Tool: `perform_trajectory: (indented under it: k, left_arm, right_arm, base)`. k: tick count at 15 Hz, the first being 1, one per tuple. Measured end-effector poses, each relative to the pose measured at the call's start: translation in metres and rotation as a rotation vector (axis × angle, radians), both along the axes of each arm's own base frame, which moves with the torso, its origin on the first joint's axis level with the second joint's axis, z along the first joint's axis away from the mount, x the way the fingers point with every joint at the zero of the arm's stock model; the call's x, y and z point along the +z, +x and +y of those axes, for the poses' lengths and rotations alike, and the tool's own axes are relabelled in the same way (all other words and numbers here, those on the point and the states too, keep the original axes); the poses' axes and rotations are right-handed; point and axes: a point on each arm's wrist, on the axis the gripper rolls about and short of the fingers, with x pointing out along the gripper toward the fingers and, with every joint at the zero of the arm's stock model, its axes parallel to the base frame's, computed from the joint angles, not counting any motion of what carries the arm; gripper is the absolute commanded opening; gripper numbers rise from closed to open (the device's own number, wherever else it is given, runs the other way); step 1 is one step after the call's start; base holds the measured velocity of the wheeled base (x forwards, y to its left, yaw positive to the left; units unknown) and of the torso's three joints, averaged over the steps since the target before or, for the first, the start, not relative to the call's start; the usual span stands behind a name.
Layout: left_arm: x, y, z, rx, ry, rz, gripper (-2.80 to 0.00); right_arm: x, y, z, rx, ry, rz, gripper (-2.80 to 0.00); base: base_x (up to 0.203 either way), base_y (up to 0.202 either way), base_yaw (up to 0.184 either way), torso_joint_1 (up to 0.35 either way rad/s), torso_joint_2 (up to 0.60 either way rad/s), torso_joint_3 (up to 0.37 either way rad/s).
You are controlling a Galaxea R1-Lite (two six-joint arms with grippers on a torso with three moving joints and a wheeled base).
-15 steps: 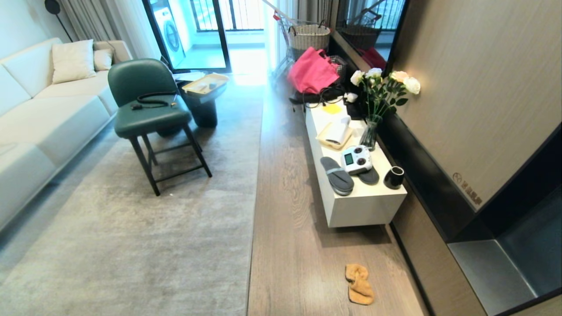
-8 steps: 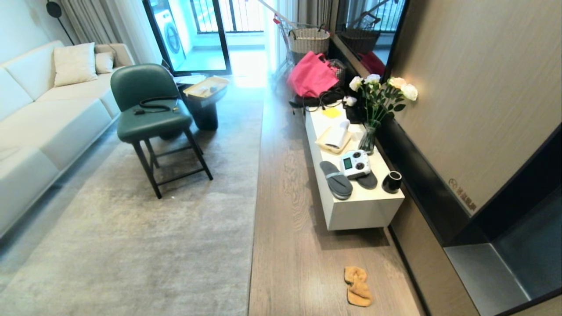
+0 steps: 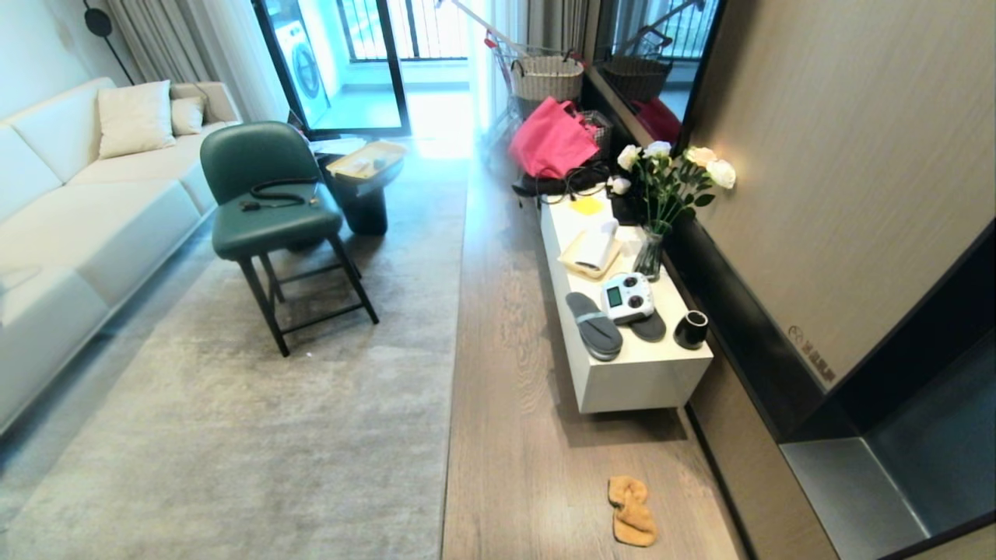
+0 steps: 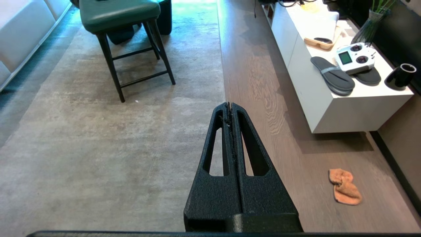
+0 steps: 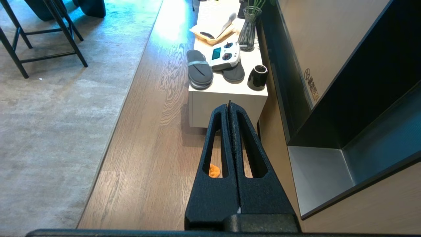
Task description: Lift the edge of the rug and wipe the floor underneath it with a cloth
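Note:
The pale grey rug (image 3: 272, 435) lies flat, and its straight rug edge (image 3: 451, 389) runs along the brown plank floor (image 3: 513, 435). On the floor in front of the white cabinet lies the crumpled orange-yellow cloth (image 3: 632, 511). Neither arm shows in the head view. My left gripper (image 4: 229, 104) hangs shut and empty above the rug edge (image 4: 222, 72), with the cloth (image 4: 344, 191) off to its side. My right gripper (image 5: 229, 103) is shut and empty high above the floor, and a bit of the cloth (image 5: 214, 171) shows through its finger slot.
A low white cabinet (image 3: 638, 381) stands along the wall with grey slippers (image 3: 595, 325), a white controller (image 3: 627, 297), a black cup (image 3: 691, 329) and a vase of flowers (image 3: 661, 202). A green chair (image 3: 268, 210) stands on the rug, beside a sofa (image 3: 70, 218).
The whole head view has shifted slightly, with the chair and cabinet sliding lower in the picture, so the camera has moved. Nothing in the room has moved.

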Motion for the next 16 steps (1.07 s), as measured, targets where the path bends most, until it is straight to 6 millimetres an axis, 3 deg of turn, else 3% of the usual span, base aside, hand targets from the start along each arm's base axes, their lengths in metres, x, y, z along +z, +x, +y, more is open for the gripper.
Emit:
perform_trajectory:
  k: [16]
  left_arm:
    - [0.0,0.0,0.0,0.0,0.0,0.0,-2.8]
  right_arm:
    - [0.0,0.0,0.0,0.0,0.013,0.001,-2.8]
  base:
    - [0.0,0.0,0.0,0.01,-0.03,-0.013]
